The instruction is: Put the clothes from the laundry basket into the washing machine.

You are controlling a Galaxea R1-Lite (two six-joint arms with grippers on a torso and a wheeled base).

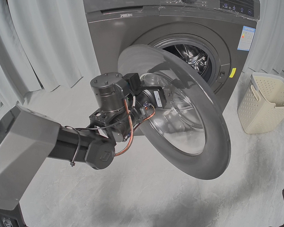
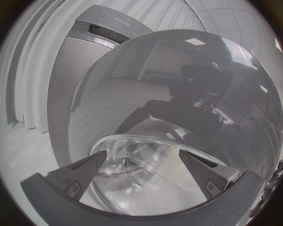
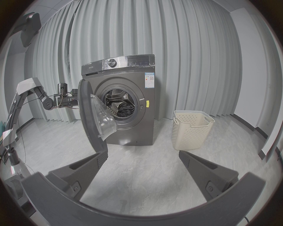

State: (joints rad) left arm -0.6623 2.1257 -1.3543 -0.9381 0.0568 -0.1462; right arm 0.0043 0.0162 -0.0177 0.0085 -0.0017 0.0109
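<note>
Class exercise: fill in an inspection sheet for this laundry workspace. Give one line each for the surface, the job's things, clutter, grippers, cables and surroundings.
Surface: grey marbled floor.
Job's things: washing machine with its door standing open. Dark clothes lie in the drum. The cream laundry basket stands on the floor beside the machine, with no clothes visible in it.
Clutter: nothing seen.
Grippers: left gripper is open and faces the door's outer side; whether it touches the door cannot be told. The right gripper is open, holds nothing, and is low and well back from the machine.
Cables: a copper-coloured cable loops along the left arm's wrist.
Surroundings: pale curtains hang behind the machine.
</note>
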